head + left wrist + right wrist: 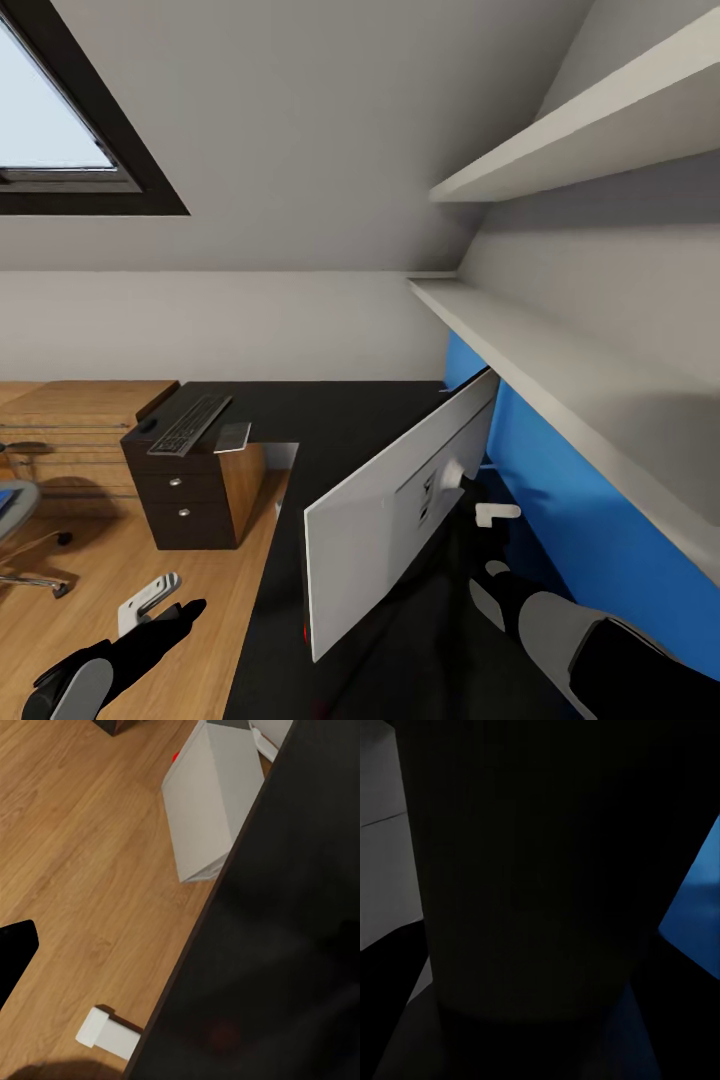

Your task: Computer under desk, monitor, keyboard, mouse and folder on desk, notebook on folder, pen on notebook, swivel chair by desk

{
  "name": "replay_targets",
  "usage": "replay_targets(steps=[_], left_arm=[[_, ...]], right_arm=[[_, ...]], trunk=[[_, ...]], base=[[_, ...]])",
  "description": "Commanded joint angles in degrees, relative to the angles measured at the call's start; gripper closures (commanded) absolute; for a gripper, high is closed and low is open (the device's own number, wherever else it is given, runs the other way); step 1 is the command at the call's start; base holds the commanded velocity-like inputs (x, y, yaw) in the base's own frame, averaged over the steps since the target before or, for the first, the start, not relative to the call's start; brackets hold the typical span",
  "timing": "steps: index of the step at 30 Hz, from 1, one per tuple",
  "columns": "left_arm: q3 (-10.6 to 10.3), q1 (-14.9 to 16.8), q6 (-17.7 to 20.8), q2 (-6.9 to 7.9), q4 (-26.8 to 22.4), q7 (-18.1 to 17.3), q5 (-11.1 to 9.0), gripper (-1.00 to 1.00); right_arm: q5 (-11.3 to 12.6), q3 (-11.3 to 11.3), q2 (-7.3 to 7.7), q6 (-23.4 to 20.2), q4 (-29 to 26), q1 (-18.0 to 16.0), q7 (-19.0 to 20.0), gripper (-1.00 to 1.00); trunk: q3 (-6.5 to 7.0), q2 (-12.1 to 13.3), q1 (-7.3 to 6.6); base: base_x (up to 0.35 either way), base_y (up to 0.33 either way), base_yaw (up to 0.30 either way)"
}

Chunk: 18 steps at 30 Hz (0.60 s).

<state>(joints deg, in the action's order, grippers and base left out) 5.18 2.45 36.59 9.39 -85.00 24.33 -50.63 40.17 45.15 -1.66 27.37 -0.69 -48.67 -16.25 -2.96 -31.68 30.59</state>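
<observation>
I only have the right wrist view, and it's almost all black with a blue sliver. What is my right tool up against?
Observer: In the head view, the right tool is close behind the monitor, at its light grey back.
Operator: Where's the computer?
Observer: The left wrist view shows the computer on the wood floor, right beside the edge of the black desk.
</observation>
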Motion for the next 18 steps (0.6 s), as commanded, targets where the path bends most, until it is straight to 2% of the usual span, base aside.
replay_targets(steps=[1, 5, 6, 16, 18], left_arm=[[0.00, 0.07, 0.15, 0.01, -0.08, 0.53, -0.61, -1.00], [0.00, 0.05, 0.15, 0.01, -0.08, 0.50, -0.61, -1.00], [0.00, 0.06, 0.15, 0.01, -0.08, 0.49, -0.61, -1.00], [-0.08, 0.08, 0.15, -0.07, -0.08, 0.53, -0.61, -1.00], [-0.09, 0.08, 0.15, -0.13, -0.08, 0.52, -0.61, -1.00]], right_arm=[[1.14, -0.33, -0.01, 0.04, 0.16, -0.03, -0.25, 1.00], [1.14, -0.33, -0.01, -0.02, 0.16, -0.03, -0.27, 1.00], [1.14, -0.33, -0.01, -0.03, 0.16, -0.03, -0.28, -1.00], [1.14, -0.33, -0.09, -0.01, 0.16, -0.03, -0.28, -1.00], [1.14, -0.33, -0.10, -0.01, 0.16, -0.01, -0.28, -1.00]], trunk=[[-0.13, -0.08, 0.03], [-0.13, -0.08, 0.03], [-0.13, -0.08, 0.03], [-0.13, -0.08, 0.03], [-0.13, -0.08, 0.03]], base=[[0.000, 0.000, 0.000], [0.000, 0.000, 0.000], [0.000, 0.000, 0.000], [0.000, 0.000, 0.000], [-0.160, 0.000, 0.000]])
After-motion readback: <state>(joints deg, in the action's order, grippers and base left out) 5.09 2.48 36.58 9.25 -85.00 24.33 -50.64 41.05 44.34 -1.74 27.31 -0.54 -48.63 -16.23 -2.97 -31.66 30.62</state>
